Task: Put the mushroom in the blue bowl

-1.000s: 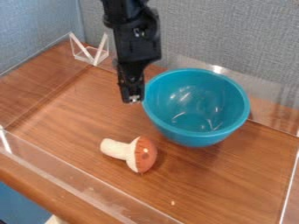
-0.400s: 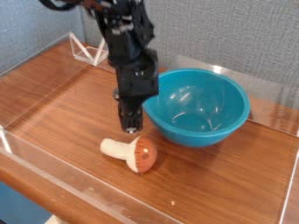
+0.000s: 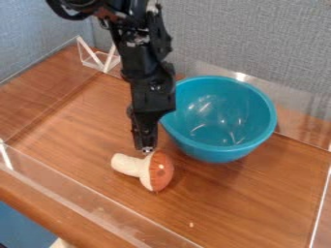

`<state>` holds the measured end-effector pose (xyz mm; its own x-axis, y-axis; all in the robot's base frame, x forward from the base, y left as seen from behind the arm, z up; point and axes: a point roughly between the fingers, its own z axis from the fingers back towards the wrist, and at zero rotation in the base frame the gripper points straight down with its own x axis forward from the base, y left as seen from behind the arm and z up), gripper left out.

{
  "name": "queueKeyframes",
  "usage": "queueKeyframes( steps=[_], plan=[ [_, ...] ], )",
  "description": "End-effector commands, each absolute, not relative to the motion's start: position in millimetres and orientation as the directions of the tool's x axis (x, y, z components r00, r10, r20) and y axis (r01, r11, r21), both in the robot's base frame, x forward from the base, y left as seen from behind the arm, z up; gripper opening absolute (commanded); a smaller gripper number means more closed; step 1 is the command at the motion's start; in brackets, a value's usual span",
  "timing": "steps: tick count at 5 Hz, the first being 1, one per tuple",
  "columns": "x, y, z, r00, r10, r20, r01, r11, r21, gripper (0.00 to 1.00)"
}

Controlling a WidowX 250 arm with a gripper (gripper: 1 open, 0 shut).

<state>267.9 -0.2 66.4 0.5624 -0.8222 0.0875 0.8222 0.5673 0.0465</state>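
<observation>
The mushroom (image 3: 146, 169) lies on its side on the wooden table, orange-red cap toward the front right, cream stem toward the left. The blue bowl (image 3: 218, 117) stands upright just behind and right of it, with nothing inside. My gripper (image 3: 145, 146) hangs from the black arm, pointing down, its fingertips close together and shut on nothing. It sits just above the mushroom's stem and left of the bowl's rim. Whether the tips touch the mushroom cannot be told.
A clear acrylic wall (image 3: 52, 179) borders the wooden table (image 3: 246, 199) on all sides. A small clear stand (image 3: 95, 53) sits at the back left corner.
The arm has come down and forward from beside the bowl's rim, so the shut gripper now sits just over the mushroom. Mushroom and bowl have not moved.
</observation>
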Motion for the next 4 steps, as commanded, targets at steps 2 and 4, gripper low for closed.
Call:
queueKeyframes(
  steps=[2, 4],
  plan=[
    [275, -3, 74.9, 0.594, -0.798, 0.099, 0.794, 0.602, 0.086, 0.00],
    [274, -1, 63.2, 0.603, -0.793, 0.086, 0.789, 0.608, 0.085, 0.00]
  ],
)
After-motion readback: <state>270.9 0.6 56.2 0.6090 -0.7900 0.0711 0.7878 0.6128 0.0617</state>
